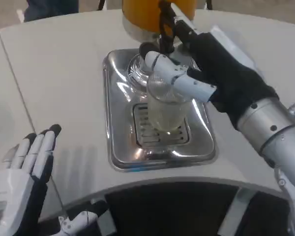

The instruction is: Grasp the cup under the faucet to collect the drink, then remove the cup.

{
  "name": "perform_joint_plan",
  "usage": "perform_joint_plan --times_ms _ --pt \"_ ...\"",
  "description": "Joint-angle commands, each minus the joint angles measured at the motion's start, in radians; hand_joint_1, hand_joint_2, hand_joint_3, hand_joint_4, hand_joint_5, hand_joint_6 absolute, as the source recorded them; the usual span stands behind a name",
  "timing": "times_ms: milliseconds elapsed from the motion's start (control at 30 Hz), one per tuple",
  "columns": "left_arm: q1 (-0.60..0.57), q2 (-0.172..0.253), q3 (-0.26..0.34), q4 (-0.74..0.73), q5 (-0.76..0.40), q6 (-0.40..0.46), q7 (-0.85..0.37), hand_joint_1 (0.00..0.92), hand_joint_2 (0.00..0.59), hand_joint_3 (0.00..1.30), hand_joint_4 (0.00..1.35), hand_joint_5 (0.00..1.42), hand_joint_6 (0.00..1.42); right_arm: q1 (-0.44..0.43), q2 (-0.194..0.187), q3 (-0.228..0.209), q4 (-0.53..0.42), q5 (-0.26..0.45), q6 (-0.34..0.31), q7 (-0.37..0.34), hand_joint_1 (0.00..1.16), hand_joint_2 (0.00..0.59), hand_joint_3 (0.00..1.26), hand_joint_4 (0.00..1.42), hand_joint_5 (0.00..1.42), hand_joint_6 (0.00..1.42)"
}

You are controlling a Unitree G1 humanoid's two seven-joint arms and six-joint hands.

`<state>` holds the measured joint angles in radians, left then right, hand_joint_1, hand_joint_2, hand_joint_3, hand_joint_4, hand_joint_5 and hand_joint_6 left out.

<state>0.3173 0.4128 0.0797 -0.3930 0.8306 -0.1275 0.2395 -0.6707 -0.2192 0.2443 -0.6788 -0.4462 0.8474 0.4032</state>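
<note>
**Cup on the drip tray, ready to lift**

The left hand (24, 172) waits with fingers spread, holding nothing. The clear cup (166, 105) stands on the steel drip tray (119, 142), partly filled: likely thin, light, slippery, sloshing. The right hand (206, 69) is open near the faucet. The orange dispenser (137, 12) and faucet (165, 24) crowd overhead.

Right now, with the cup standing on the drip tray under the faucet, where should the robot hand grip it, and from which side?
Grip the cup around its upper ribbed wall, coming from the robot's right side. The cup stands upright on the drip tray, the dispenser blocks the far side, and the wall is round, so a sideways wrap likely suits.
</note>
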Motion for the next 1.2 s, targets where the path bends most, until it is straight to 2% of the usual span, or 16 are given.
perform_joint_plan --times_ms 33,200,300,367,467,600,833,967,1100,1200 --pt "0.007 -0.003 -0.002 0.021 -0.01 -0.019 0.009 0.19 0.104 0.0 0.0 0.03 0.07 -0.047 -0.069 0.095 -0.021 -0.038 0.034 0.057 0.3 0.438 0.02 0.0 0.0 0.05" --pt "-0.013 -0.004 0.005 0.053 -0.036 -0.026 0.014 0.062 0.167 0.0 0.0 0.03 0.07 -0.122 -0.161 0.199 -0.024 -0.149 0.107 0.131 0.25 0.439 0.02 0.0 0.0 0.05" --pt "-0.046 0.001 0.014 0.08 -0.056 -0.024 0.014 0.004 0.182 0.0 0.0 0.04 0.07 -0.148 -0.185 0.231 -0.031 -0.196 0.148 0.167 0.22 0.445 0.02 0.0 0.0 0.05" --pt "-0.068 0.007 0.019 0.094 -0.061 -0.024 0.009 0.0 0.183 0.0 0.0 0.04 0.07 -0.181 -0.217 0.265 -0.043 -0.241 0.152 0.211 0.21 0.444 0.03 0.0 0.0 0.06" --pt "-0.108 0.016 0.022 0.119 -0.076 -0.024 -0.005 0.0 0.181 0.0 0.0 0.04 0.07 -0.219 -0.246 0.304 -0.048 -0.304 0.162 0.272 0.19 0.441 0.03 0.0 0.0 0.08" --pt "-0.141 0.02 0.005 0.137 -0.072 -0.02 -0.009 0.0 0.178 0.0 0.0 0.04 0.08 -0.233 -0.251 0.314 -0.058 -0.351 0.169 0.332 0.18 0.441 0.03 0.0 0.0 0.08" --pt "-0.157 0.005 -0.027 0.141 -0.062 -0.017 0.001 0.0 0.173 0.0 0.0 0.05 0.09 -0.259 -0.244 0.319 -0.009 -0.384 0.128 0.413 0.17 0.453 0.03 0.0 0.0 0.08" --pt "-0.163 -0.003 -0.043 0.144 -0.057 -0.01 0.003 0.0 0.178 0.0 0.0 0.06 0.1 -0.256 -0.231 0.321 0.01 -0.403 0.087 0.417 0.17 0.455 0.03 0.0 0.0 0.08" --pt "-0.176 -0.014 -0.063 0.147 -0.052 -0.002 0.001 0.0 0.176 0.0 0.0 0.06 0.1 -0.245 -0.209 0.302 0.02 -0.395 0.051 0.416 0.17 0.458 0.03 0.0 0.0 0.08" --pt "-0.186 -0.019 -0.074 0.151 -0.052 0.002 0.003 0.0 0.176 0.0 0.0 0.06 0.1 -0.217 -0.186 0.287 0.035 -0.39 0.007 0.38 0.17 0.464 0.03 0.0 0.0 0.08"
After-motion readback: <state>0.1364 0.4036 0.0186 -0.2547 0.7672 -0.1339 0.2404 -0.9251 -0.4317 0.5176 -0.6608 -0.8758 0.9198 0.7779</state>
